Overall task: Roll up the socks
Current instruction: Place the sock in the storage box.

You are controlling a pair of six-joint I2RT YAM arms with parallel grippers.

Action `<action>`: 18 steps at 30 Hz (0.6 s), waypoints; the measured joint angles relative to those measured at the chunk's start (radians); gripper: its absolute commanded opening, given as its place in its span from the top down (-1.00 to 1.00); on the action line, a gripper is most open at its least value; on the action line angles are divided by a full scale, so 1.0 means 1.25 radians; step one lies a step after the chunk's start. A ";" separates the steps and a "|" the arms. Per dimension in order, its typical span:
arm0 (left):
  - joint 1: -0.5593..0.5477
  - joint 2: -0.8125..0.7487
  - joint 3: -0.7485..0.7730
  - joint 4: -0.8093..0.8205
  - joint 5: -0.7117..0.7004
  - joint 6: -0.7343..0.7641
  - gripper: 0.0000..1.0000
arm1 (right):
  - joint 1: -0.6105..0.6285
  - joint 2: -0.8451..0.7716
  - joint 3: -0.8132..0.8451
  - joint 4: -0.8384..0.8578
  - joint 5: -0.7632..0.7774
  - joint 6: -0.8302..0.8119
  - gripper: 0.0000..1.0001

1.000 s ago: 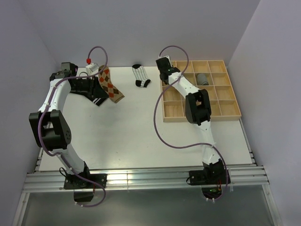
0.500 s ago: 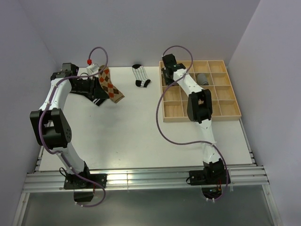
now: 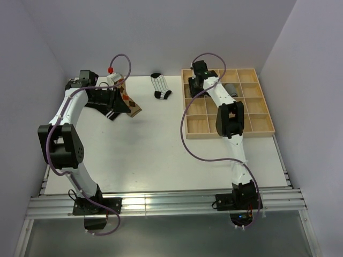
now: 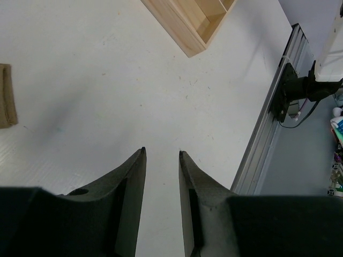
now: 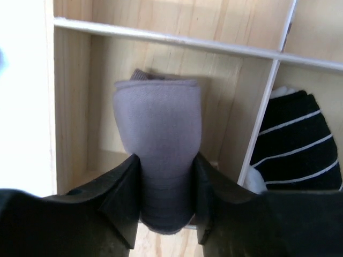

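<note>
My right gripper (image 3: 197, 80) is over the back left cells of the wooden tray (image 3: 257, 128). In the right wrist view it (image 5: 166, 156) is opening around a rolled plain taupe-grey sock (image 5: 158, 123), held in a cell. A rolled black sock with white bands (image 5: 300, 144) lies in the cell to its right. My left gripper (image 3: 119, 95) is open and empty (image 4: 162, 151) over the tan-orange argyle sock (image 3: 132, 106) and a flat black sock with white bands (image 3: 110, 113). A black-and-white striped sock (image 3: 159, 87) lies flat at the back middle.
A rolled grey sock (image 3: 231, 89) sits in a back cell of the tray, partly behind my right arm. The tray's near corner (image 4: 193, 27) and the table's metal rail (image 4: 268, 134) show in the left wrist view. Walls close in at left, back and right.
My right gripper has moved down a little with the sock, over the tray's back left cells. My left gripper has shifted a little to the right over the argyle sock.
</note>
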 measured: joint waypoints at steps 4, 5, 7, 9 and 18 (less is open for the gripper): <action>-0.011 0.000 0.000 -0.001 -0.010 0.000 0.29 | 0.000 -0.004 -0.023 0.010 -0.006 0.002 -0.30; -0.011 0.000 0.000 -0.002 -0.012 0.000 0.29 | 0.000 -0.008 -0.034 0.017 -0.009 0.004 -0.30; -0.011 0.000 0.000 -0.002 -0.014 0.000 0.29 | 0.000 -0.019 -0.056 0.027 -0.009 0.003 -0.31; -0.011 0.000 0.000 -0.001 -0.017 0.000 0.29 | 0.002 -0.039 -0.094 0.053 -0.010 0.005 -0.33; -0.011 0.000 0.000 0.000 -0.020 0.003 0.29 | 0.006 -0.164 -0.240 0.132 -0.003 0.036 -0.39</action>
